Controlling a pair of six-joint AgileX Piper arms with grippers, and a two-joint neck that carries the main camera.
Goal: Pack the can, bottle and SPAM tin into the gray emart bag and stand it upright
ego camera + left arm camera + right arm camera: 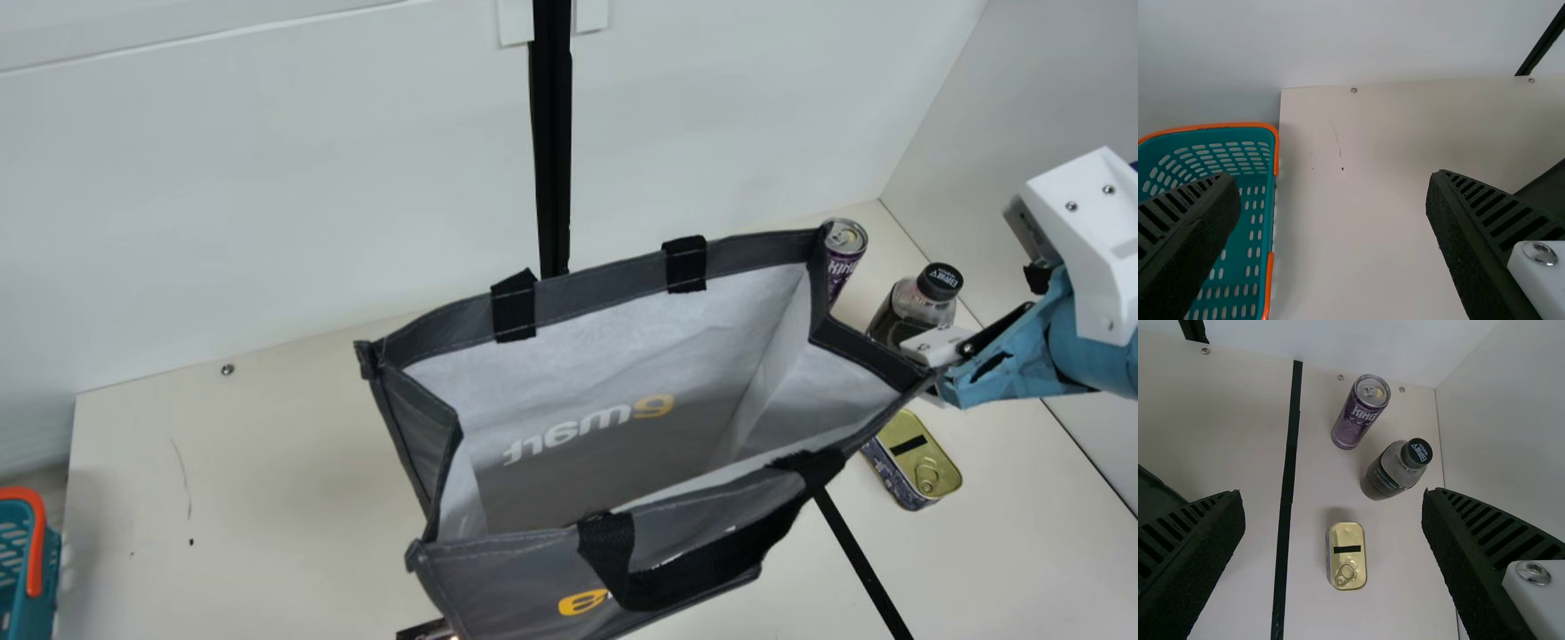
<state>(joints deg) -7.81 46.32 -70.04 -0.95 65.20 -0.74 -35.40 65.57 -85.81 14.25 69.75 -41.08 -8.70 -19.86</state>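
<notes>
Got gray emart bag [404, 400] upright on cream surface [293, 480], mouth wide open and facing up, both side panels folded inward. Can see pale lining [605, 329] inside. Have black front handle [702, 569] drooping down outside the bag's front panel.

See all three items outside the bag, on its right side. Find purple can [1360, 412] upright, nearest the bag's back right corner. Find dark bottle [1395, 470] with black cap [1416, 453] upright too, farther right of the bag than the can and a little forward of it. Find SPAM tin [1347, 557] lying flat right of the bag, forward of can and bottle, gold lid and pull ring up. See black strip [1290, 440] running along the surface between bag and items.

Have right tool [933, 345] at the bag's right corner in main view; can't tell if touching. Reading it spread wide in its wrist view, holding nothing, with tin in sight beyond the gap.

Have left tool [1333, 180] left of the bag, also spread wide, holding nothing, bare surface beyond the gap. Also see teal basket [1251, 233] with orange rim, well apart from the bag on its left.
</notes>
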